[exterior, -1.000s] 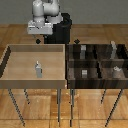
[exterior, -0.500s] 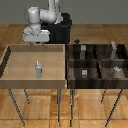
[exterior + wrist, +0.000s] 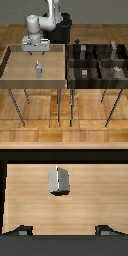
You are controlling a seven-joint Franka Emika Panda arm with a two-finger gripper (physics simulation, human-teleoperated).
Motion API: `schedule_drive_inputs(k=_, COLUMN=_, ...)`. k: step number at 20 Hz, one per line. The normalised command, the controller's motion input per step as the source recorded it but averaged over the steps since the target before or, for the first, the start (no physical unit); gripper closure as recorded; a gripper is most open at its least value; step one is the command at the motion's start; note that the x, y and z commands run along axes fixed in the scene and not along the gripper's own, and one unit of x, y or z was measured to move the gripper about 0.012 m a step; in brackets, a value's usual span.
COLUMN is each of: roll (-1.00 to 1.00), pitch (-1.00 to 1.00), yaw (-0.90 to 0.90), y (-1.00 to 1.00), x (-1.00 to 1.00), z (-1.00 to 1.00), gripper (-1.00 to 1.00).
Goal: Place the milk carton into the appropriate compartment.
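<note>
The milk carton (image 3: 37, 68), a small pale grey-white box with a peaked top, stands upright on the floor of the light wooden bin (image 3: 10, 67) at the exterior view's left. My gripper (image 3: 34, 51) hangs above the bin's far part, behind and above the carton, not touching it. In the wrist view the carton (image 3: 59, 181) lies ahead on the light wood. The gripper (image 3: 64, 231) is open there, and nothing sits between its two dark fingertips (image 3: 22, 231).
A dark wooden bin (image 3: 69, 70) split by dividers into several compartments stands at the exterior view's right, touching the light bin. Small grey blocks (image 3: 85, 73) sit in some compartments. Both bins rest on thin metal legs over a wooden floor. The robot's dark base (image 3: 62, 30) is behind.
The arm has swung towards the exterior view's left and come down over the light bin, bringing the gripper closer to the carton. The carton has not moved.
</note>
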Motion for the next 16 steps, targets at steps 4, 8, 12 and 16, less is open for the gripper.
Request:
schedule_drive_inputs(k=4, roll=0.00, pitch=0.00, yaw=0.00, y=0.00, x=0.25, z=0.00, gripper=-1.00)
schedule_drive_inputs(k=8, roll=0.00, pitch=0.00, yaw=0.00, y=0.00, x=0.75, z=0.00, gripper=-1.00)
schedule_drive_inputs(k=12, roll=0.00, pitch=0.00, yaw=0.00, y=0.00, x=0.25, z=0.00, gripper=-1.00)
schedule_drive_inputs(k=16, roll=0.00, pitch=0.00, yaw=0.00, y=0.25, x=0.00, z=0.00, gripper=-1.00)
